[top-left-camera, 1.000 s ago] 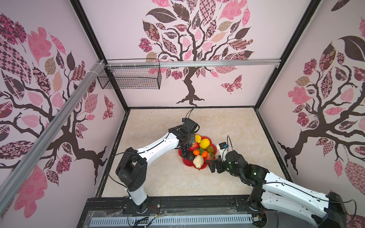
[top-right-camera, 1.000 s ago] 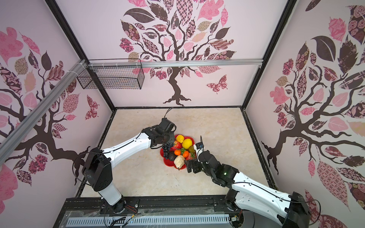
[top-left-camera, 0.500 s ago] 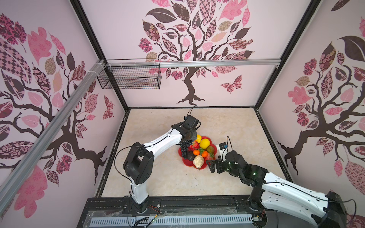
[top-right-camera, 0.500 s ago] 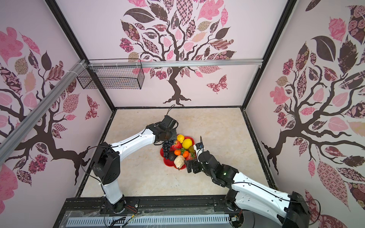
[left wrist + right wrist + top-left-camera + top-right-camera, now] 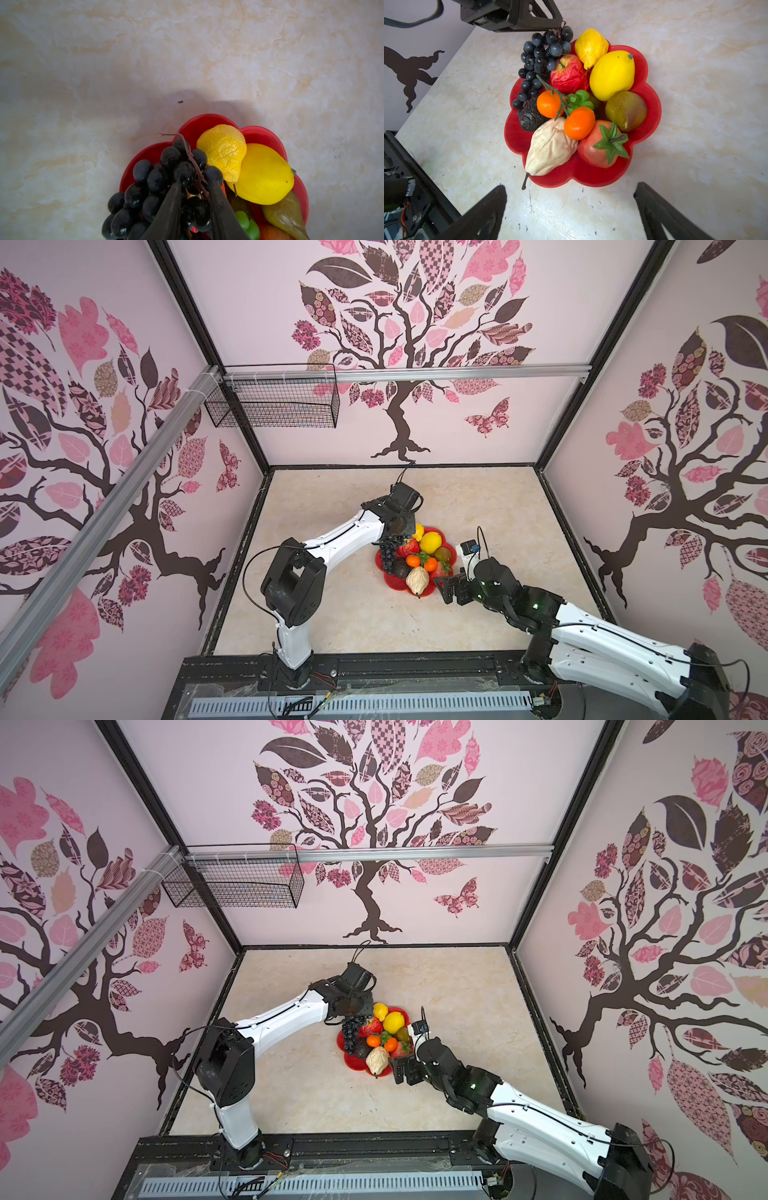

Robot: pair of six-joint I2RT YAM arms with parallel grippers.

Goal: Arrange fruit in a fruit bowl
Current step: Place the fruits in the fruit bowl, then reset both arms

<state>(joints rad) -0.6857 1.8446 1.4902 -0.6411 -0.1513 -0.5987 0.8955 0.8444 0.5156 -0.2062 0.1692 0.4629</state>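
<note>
Beige marble-look table (image 5: 332, 614) is sitting inside a black frame, with three walls around it carrying pink-and-brown tree decals. An aluminium rail (image 5: 415, 372) is running across the back wall in the upper frame, and a black wire basket (image 5: 274, 402) is hanging off it at upper left. Small dark scuffs are showing on the table in the right wrist view.

Red flower-shaped bowl (image 5: 392, 583) is sitting just right of table centre in both top views, holding all the fruit:
- grape bunch (image 5: 537, 62)
- apple (image 5: 568, 73)
- smooth lemon (image 5: 611, 74)
- wrinkled lemon (image 5: 590, 46)
- two oranges (image 5: 549, 104)
- avocado (image 5: 529, 118)
- fig (image 5: 626, 110)
- cream pear (image 5: 550, 147)

The pear's stem is poking over the rim onto the table.

Left gripper (image 5: 195, 184) is hanging over the top of the grape bunch. Its jaws are slightly parted and straddling the stem, with a gap wider than the stem. Right gripper (image 5: 571, 187) is hovering just lower right of the bowl in the top views, jaws spread wide with nothing between them.

Bare tabletop is lying on every side of the bowl, widest toward the upper frame and the left. The right arm is filling the lower right corner. The left arm is crossing from lower left up to the bowl's upper edge.
</note>
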